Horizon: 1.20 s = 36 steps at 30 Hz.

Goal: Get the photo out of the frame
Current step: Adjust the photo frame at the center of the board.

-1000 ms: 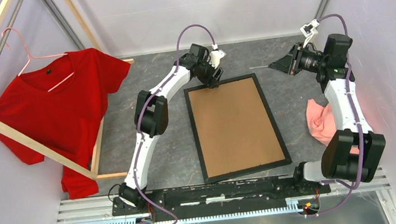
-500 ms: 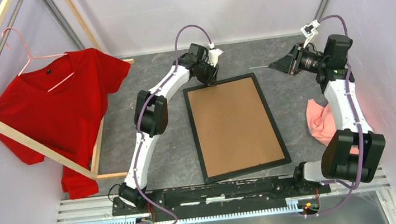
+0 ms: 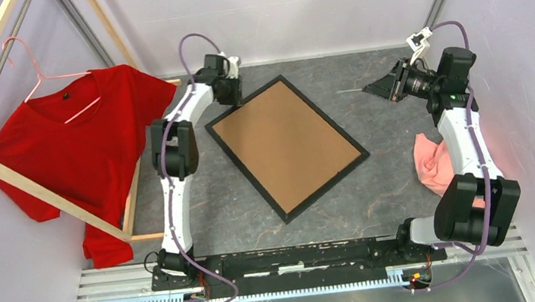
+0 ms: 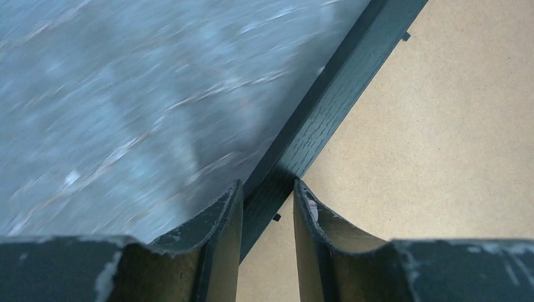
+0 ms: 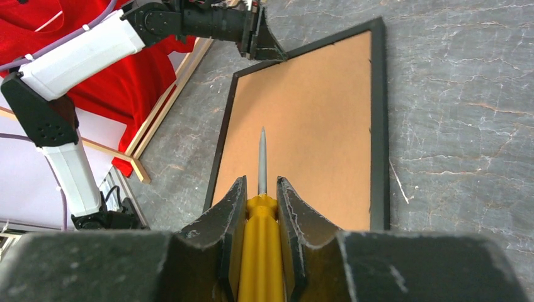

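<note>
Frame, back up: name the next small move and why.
Probably lower the screwdriver in the right gripper to a tab at the backing board edge. The left gripper clamps the frame by its rail; the board sits inside.

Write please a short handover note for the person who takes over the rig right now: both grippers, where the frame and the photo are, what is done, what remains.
Left gripper: jaws shut on the frame, on its far left rail.
Right gripper: jaws shut on a yellow-handled screwdriver, held above the table, tip toward the frame.
Frame: flat on the table, lying diagonally, brown backing board up.
Photo: not in view; likely under the backing board.
Done: the frame is back side up and gripped.
Left: free the backing board, probably at the small black tabs, lift it, take the photo out.
</note>
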Each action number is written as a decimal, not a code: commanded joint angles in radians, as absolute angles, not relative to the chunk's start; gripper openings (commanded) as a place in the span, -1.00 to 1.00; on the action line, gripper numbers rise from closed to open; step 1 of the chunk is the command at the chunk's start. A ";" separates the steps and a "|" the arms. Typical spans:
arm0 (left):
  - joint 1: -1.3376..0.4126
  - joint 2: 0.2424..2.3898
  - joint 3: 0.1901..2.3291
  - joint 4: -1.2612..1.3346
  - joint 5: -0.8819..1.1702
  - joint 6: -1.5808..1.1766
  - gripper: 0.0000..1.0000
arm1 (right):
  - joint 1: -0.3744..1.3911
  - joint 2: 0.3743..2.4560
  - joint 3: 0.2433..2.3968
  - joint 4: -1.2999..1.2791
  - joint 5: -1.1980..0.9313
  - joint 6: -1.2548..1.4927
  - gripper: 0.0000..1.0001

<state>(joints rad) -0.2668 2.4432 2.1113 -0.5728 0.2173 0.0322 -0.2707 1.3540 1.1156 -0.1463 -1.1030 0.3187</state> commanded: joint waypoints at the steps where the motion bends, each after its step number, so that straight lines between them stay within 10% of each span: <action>1: -0.203 2.372 1.973 -0.645 0.083 -0.117 -0.21 | -0.276 1.338 1.116 -0.098 -1.130 0.333 -1.00; 19: -0.212 1.971 1.375 -0.445 0.476 -0.364 -0.08 | -0.255 1.341 1.048 0.053 -1.103 0.468 -1.00; 36: -0.267 1.834 1.157 -0.295 0.700 -0.405 0.22 | 0.188 1.645 1.042 0.261 -0.953 0.699 -1.00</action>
<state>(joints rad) -0.2310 1.8977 1.1557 -0.3000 0.6388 -0.3656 0.1349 1.5944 1.0485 0.1890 -0.9928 0.6502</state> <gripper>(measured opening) 0.610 0.250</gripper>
